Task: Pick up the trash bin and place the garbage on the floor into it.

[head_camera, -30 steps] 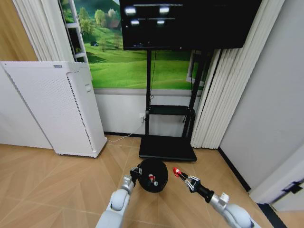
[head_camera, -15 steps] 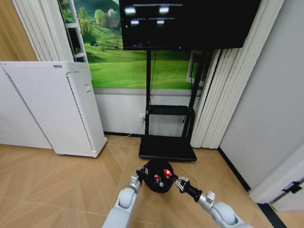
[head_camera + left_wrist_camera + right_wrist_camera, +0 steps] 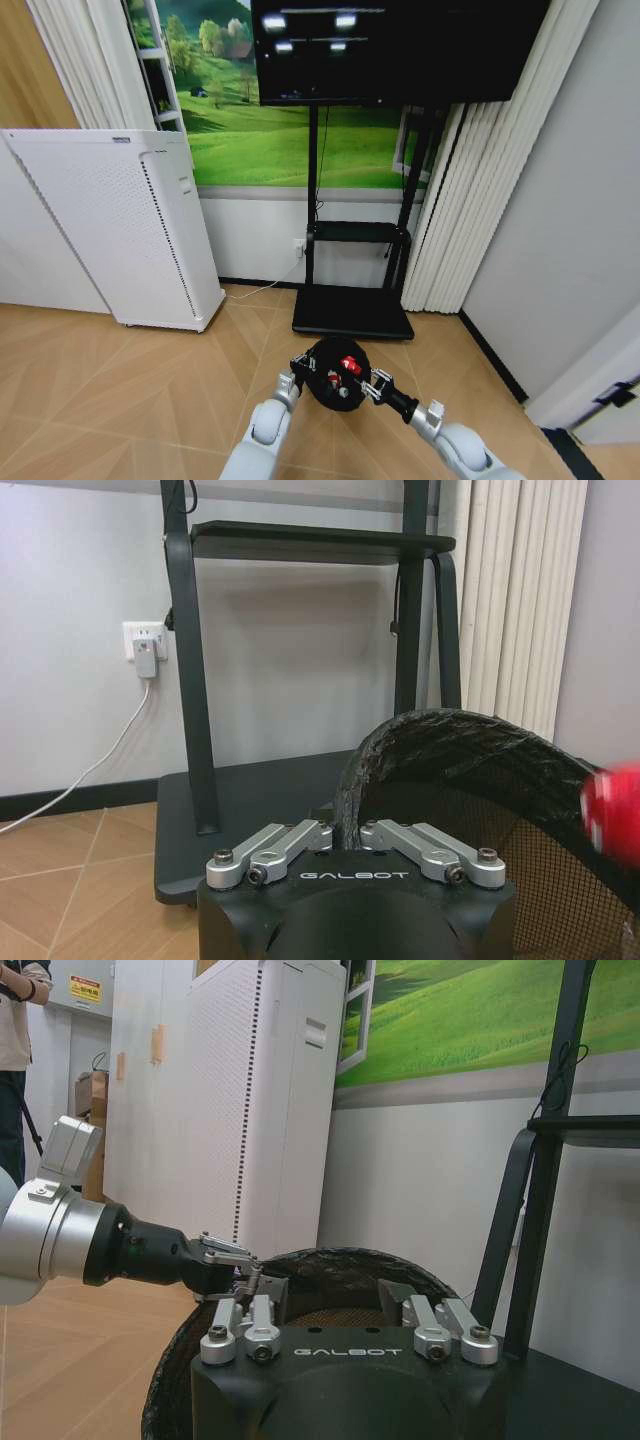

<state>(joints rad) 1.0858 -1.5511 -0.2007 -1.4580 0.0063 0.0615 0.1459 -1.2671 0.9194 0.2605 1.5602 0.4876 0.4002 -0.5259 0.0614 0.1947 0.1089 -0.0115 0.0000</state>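
I have the small black round mesh trash bin (image 3: 333, 372) lifted off the light brown herringbone parquet floor (image 3: 120, 390), so by my reckoning the pick-up part is done. My left gripper (image 3: 300, 366) is clamped on the bin's rim: in the left wrist view its fingers (image 3: 262, 849) sit together on the mesh edge (image 3: 420, 742), with the bin's mouth opening beyond them.

My right gripper (image 3: 367, 381) is over the bin's mouth. In the head view a red-and-white crumpled wrapper (image 3: 349, 364) lies at its tip, inside the rim's outline, and in the left wrist view the same wrapper shows as a red blur (image 3: 612, 811) at the far side of the opening. The right wrist view shows that gripper's fingers (image 3: 440, 1328) standing apart, and I see nothing between them, so I judge the wrapper is being released or is just dropping in. I cannot tell for certain whether it has left the gripper.

Another small light-and-red scrap (image 3: 331, 380) lies in the bin's dark inside; what it is I cannot tell. I see no other garbage on the stretch of floor in view, so I cannot judge how much is left.

Both my forearms reach forward and converge, the left from the left and the right from the right, meeting at the bin in front of the black TV stand base (image 3: 352, 311).
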